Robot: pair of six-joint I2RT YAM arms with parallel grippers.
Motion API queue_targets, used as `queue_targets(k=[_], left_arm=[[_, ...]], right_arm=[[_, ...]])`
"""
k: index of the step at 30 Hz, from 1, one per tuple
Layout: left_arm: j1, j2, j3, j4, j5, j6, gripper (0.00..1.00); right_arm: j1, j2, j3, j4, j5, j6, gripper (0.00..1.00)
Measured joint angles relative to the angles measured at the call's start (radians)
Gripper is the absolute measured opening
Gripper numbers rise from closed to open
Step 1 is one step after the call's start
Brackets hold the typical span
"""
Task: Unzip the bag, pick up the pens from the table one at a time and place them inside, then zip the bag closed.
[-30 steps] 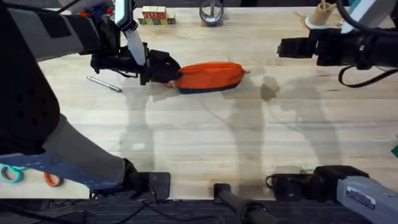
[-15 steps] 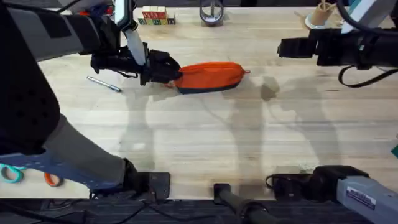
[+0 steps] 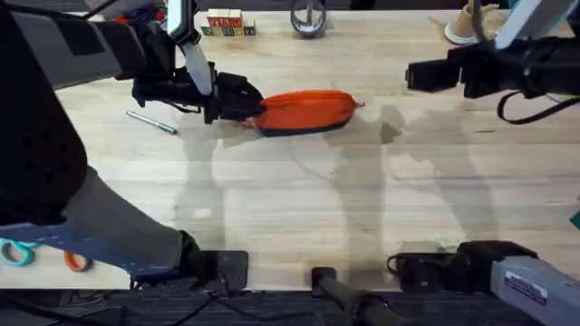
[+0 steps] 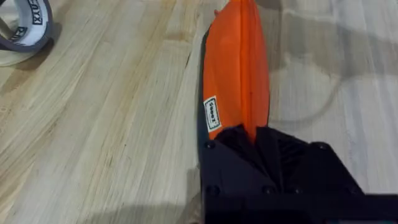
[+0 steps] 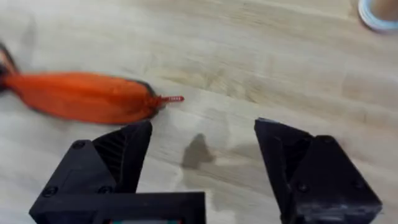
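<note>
While the zipper looks shut along the whole ridge in the left wrist view, the unzip step reads as not yet begun. Near edge of table (image 3: 299, 226): bare wood but for scissors at the left corner, nothing at risk. Further back, silver pen (image 3: 151, 122) lies on the left, just behind and beside the left arm, well apart from the bag (image 3: 306, 110). Left gripper (image 3: 246, 104) is clenched on the bag's left end, fabric bunched between its black fingers. Small orange pull (image 5: 172, 99) sticks out at the bag's opposite, right end. Right gripper (image 5: 202, 155) hovers above the table off that end, jaws spread wide, holding nothing.

Risks, judged:
- pull is tiny and sticks out in the air; wide jaws closing slightly off would pinch fabric or nothing instead
- if the left grip is on loose cloth only, tugging the pull would drag or fold the whole bag instead of opening the zip
- left arm moving back could brush the silver pen and roll it away

Orange pen: cannot locate it
</note>
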Motion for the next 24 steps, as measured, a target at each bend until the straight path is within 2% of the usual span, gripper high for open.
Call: queue_targets(k=[7, 13, 19, 24], left_arm=[[0.000, 0.000, 0.000, 0.000, 0.000, 0.000, 0.042], [0.000, 0.000, 0.000, 0.000, 0.000, 0.000, 0.042], [0.000, 0.000, 0.000, 0.000, 0.000, 0.000, 0.042], [0.000, 0.000, 0.000, 0.000, 0.000, 0.000, 0.042]], right_arm=[[0.000, 0.000, 0.000, -0.006, -0.092, -0.309, 0.997], [0.000, 0.000, 0.000, -0.007, -0.163, -0.504, 0.997], [0.000, 0.000, 0.000, -0.006, -0.217, -0.605, 0.997], [0.000, 0.020, 0.001, -0.007, -0.188, -0.630, 0.997]])
